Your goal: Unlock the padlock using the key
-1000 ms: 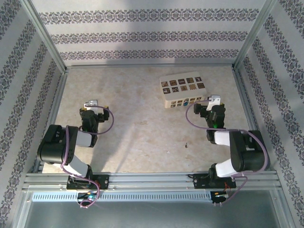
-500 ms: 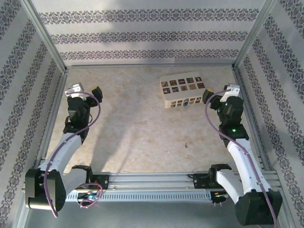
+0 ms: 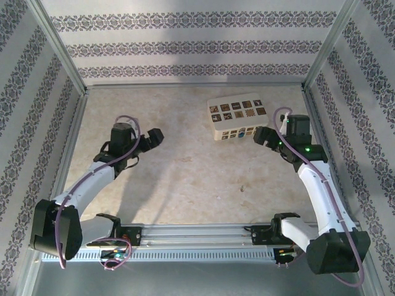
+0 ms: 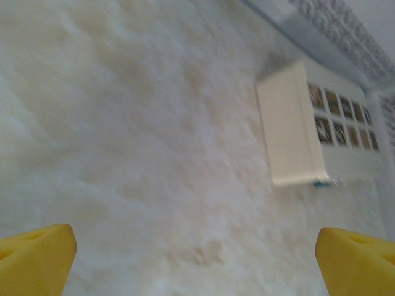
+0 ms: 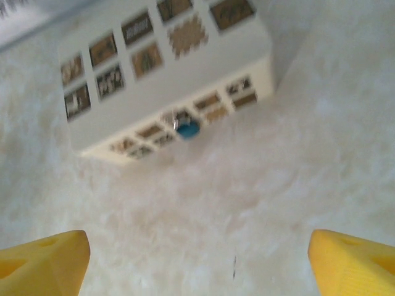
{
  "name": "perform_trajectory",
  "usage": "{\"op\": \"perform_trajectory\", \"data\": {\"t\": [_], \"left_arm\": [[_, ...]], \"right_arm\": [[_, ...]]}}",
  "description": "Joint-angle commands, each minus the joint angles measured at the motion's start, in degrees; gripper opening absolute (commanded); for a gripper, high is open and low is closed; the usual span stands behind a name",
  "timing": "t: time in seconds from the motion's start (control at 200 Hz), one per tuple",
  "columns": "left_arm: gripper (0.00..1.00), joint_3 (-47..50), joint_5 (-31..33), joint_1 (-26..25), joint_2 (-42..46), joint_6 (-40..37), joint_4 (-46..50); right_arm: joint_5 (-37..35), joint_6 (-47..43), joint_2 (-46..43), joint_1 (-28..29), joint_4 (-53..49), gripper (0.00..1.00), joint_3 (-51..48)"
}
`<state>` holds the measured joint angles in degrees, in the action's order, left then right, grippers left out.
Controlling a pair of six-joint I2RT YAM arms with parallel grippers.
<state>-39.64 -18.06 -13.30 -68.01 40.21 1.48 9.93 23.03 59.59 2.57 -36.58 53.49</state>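
Observation:
A small blue padlock (image 5: 187, 128) with a silver metal bit on top sits against the front face of a white box (image 5: 166, 68) covered in patterned tiles. From above, the padlock (image 3: 242, 132) is a blue spot at the box (image 3: 237, 115) front; its blue edge (image 4: 320, 183) peeks out in the left wrist view. I cannot make out a separate key. My right gripper (image 3: 262, 137) hovers just right of the padlock, open (image 5: 197, 262). My left gripper (image 3: 153, 137) is open (image 4: 197, 259) over bare tabletop, well left of the box (image 4: 290, 129).
The beige tabletop (image 3: 185, 172) is enclosed by patterned walls and metal frame rails (image 3: 77, 132). A small dark mark (image 3: 242, 189) lies on the surface in front of the right arm.
Both arms unfolded from near their bases and swung outward, then inward. The left gripper now points right toward the middle; the right gripper has risen and is near the box front.

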Motion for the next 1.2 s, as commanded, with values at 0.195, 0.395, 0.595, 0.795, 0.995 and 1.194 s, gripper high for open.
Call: {"op": "perform_trajectory", "data": {"t": [0.195, 0.395, 0.595, 0.795, 0.995, 1.194], "left_arm": [[0.99, 3.4, -1.07, -3.92, -5.18, 7.81, -8.64], [0.99, 1.51, -0.77, -4.1, -7.88, 7.18, -9.86], [0.99, 1.38, 0.07, -4.03, -8.48, 6.82, -8.96], [0.99, 1.32, 0.92, -4.04, -8.7, 6.86, -7.99], [0.99, 0.79, 0.93, -4.08, -9.18, 6.73, -7.13], [0.99, 0.35, 1.32, -4.02, -9.08, 6.36, -6.37]], "right_arm": [[-2.52, 7.24, 6.23, 16.09, -14.26, 0.68, -5.38], [-5.62, 6.32, 14.7, 24.54, -14.73, 0.56, -6.92], [-7.37, 2.96, 24.01, 28.72, -15.27, 0.48, -5.54], [-9.91, 1.38, 29.69, 30.31, -14.85, 0.42, -4.04], [-10.75, 0.92, 31.2, 31.09, -14.6, 0.38, -3.13], [-9.79, 0.88, 31.56, 31.36, -15.22, 0.32, -3.05]]}}
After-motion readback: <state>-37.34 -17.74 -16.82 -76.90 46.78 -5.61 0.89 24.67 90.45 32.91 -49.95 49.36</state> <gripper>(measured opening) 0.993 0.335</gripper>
